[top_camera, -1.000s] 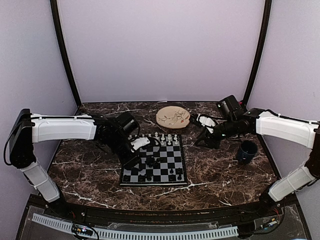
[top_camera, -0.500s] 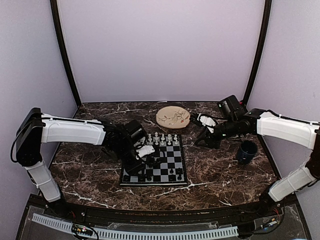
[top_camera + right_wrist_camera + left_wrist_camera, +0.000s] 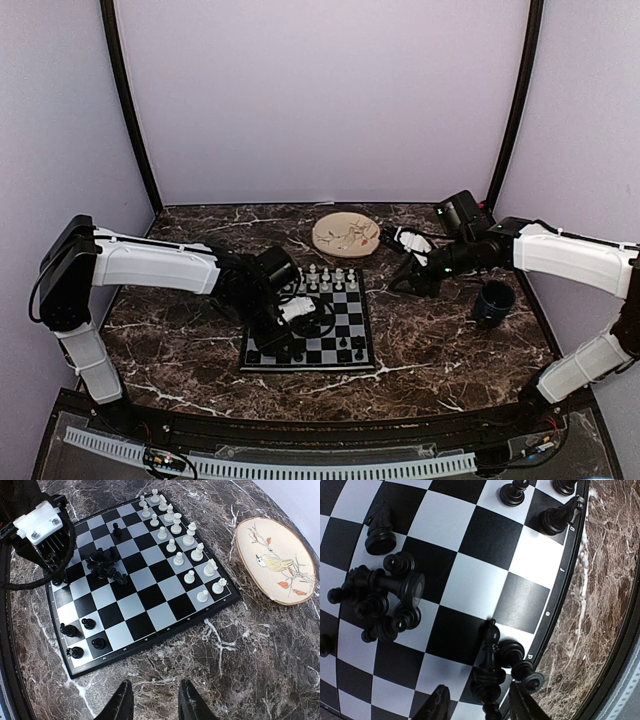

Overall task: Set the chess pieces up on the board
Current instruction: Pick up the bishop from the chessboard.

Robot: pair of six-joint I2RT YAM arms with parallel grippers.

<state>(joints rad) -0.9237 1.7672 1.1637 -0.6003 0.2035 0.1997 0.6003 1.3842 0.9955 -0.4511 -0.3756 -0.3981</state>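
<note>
**Left gripper** [image 3: 479, 696]: the jaws straddled a tall black piece [image 3: 490, 647]. A sliver of gap showed on either side of it, and I could not tell whether the pads were actually pressing it.

**Location:** over the near edge row of the board [image 3: 470, 587], towards its left corner. Two more black pieces sat just beside it. One was upright [image 3: 516, 652]. The other [image 3: 532, 681] seemed to lie on its side against the border.

**Right gripper** [image 3: 156, 700]: jaws apart, nothing between them. It hovered over the table [image 3: 260, 670] off the board's right edge.

**Rest of the board:**
- The white pieces [image 3: 177, 545] stood in two rows on the far side.
- A heap of toppled black pieces [image 3: 382, 602] lay mid-board.
- A few black pieces [image 3: 82, 637] stood at the near right corner.

**Judgement on the step in hand:** seat the tall piece in its edge-row square.
- Centre it over one square.
- Lower it until the base sits flat.
- Spread the jaws only a little, so the right finger does not nudge the neighbours.
- Lift straight up.

**Unclear:**
- The piece's lower end was cut off by the frame edge.
- Its type was not readable.
- In the top view the wrist covered it.
- The count of pieces in the heap was indistinct.
</note>
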